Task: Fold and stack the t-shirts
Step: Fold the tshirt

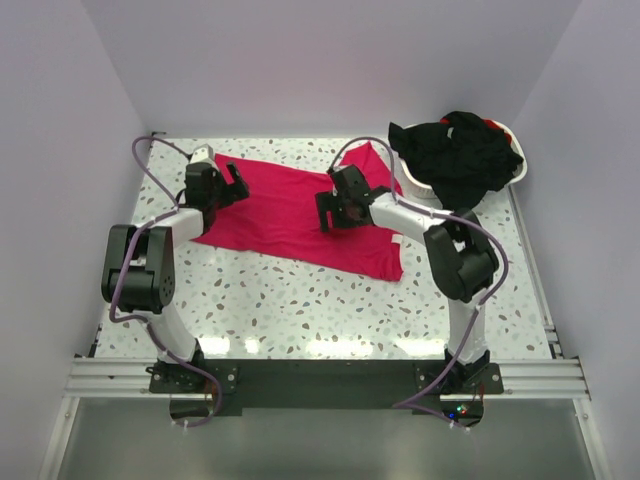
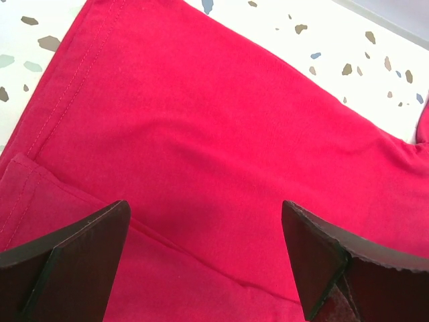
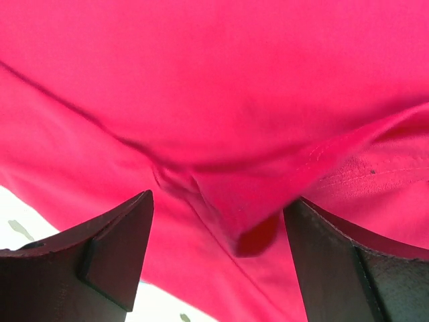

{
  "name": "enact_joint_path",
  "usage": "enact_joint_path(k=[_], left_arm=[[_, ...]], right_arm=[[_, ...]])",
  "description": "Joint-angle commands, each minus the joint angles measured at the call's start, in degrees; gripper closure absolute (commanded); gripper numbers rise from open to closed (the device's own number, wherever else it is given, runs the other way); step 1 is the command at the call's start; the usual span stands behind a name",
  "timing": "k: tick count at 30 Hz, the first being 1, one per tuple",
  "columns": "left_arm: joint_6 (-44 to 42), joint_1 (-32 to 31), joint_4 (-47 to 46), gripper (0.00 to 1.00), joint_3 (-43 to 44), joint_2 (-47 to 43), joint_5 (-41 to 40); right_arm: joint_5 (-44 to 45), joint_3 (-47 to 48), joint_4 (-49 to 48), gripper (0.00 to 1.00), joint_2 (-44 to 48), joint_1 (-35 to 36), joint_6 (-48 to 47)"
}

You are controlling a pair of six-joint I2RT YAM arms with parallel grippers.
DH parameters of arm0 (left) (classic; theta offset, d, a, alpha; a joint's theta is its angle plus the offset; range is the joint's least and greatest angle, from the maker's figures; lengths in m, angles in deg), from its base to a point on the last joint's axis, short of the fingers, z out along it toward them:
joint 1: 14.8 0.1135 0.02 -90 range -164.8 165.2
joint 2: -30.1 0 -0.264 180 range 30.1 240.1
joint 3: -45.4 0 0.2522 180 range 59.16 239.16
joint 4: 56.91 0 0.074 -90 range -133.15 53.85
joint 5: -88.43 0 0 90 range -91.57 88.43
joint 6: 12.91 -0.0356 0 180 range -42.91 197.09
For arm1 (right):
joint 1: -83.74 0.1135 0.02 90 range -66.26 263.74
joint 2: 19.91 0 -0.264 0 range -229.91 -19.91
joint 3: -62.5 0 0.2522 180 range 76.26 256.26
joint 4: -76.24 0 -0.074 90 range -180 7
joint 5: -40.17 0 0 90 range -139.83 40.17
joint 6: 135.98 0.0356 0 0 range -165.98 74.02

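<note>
The left gripper point(image 2: 204, 225) has its two dark fingers spread wide with nothing between them. It hangs close over the red t-shirt point(image 2: 201, 121), and whether the tips touch the cloth cannot be told. The left wrist view shows a stitched hem running down the shirt's left side and a second layer of cloth lapping under the fingers; neither detail can be made out from above. The right gripper point(image 3: 218, 218) also stands with its jaws apart. A small raised pucker of red fabric sits between the fingers without either one pressing on it. In the top view the right gripper point(image 1: 330, 212) is over the middle of the shirt and the left gripper point(image 1: 235, 180) is at its far left corner. Both sets of fingertips are dark and hard to separate from the wrists there. The red t-shirt point(image 1: 270, 215) lies spread on the speckled table point(image 1: 300, 300), slanting from far left to near right. The right arm covers part of its far right portion. At the far right stands a white basket point(image 1: 402, 140) heaped with black t-shirts point(image 1: 460, 155) that spill over its rim and hide most of it. How many black shirts there are cannot be counted.
</note>
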Motion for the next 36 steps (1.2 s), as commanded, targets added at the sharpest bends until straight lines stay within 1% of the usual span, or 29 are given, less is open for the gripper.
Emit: enact_joint_path(k=[1, 4, 7, 9, 12, 18, 21, 23, 24, 27, 31, 36], left_arm=[[-0.4, 0.4, -2.5, 0.00, 1.3, -0.7, 0.5], [-0.4, 0.4, -2.6, 0.00, 1.2, -0.8, 0.5], [-0.4, 0.4, -2.6, 0.00, 1.2, -0.8, 0.6], [-0.4, 0.4, -2.5, 0.00, 1.1, -0.9, 0.6], [-0.4, 0.4, -2.6, 0.00, 0.7, -1.4, 0.1], [-0.9, 0.4, -2.0, 0.00, 0.7, -1.4, -0.5], [-1.3, 0.6, -0.4, 0.00, 1.2, -1.1, -2.9], [-1.2, 1.0, 0.2, 0.00, 1.4, -1.1, -3.0], [-1.3, 1.4, 0.7, 0.00, 1.3, -1.2, -3.0], [-1.3, 2.0, 1.4, 0.00, 0.8, -2.3, -3.6], [-2.2, 2.1, 3.4, 0.00, 0.5, -3.7, -5.2], [-1.8, 2.3, 7.2, 0.00, 1.1, -2.5, -4.5]], right_arm=[[-0.4, 6.0, -2.3, 0.19, -1.2, -0.2, -1.7], [0.6, 8.8, -3.9, 0.19, -2.5, -0.4, -2.3], [1.0, 12.3, -3.4, 0.19, -3.4, -0.5, -2.9], [1.0, 12.9, -3.4, 0.18, -2.8, -0.5, -3.1], [1.8, 11.3, -4.1, 0.18, 0.5, -0.5, -3.0], [5.9, 2.6, -2.7, 0.16, 9.1, -0.5, -1.9], [8.1, -6.5, -1.8, 0.16, 14.6, -0.5, 0.7], [9.1, -10.1, -0.2, 0.16, 17.0, -0.5, 1.7], [9.8, -13.8, 0.1, 0.16, 19.7, -0.5, 2.8], [13.7, -20.6, 2.2, 0.16, 24.8, -0.4, 4.8], [16.0, -27.2, 4.2, 0.19, 30.8, -0.5, 7.0], [18.1, -32.4, 5.3, 0.25, 34.5, -0.6, 8.0]])
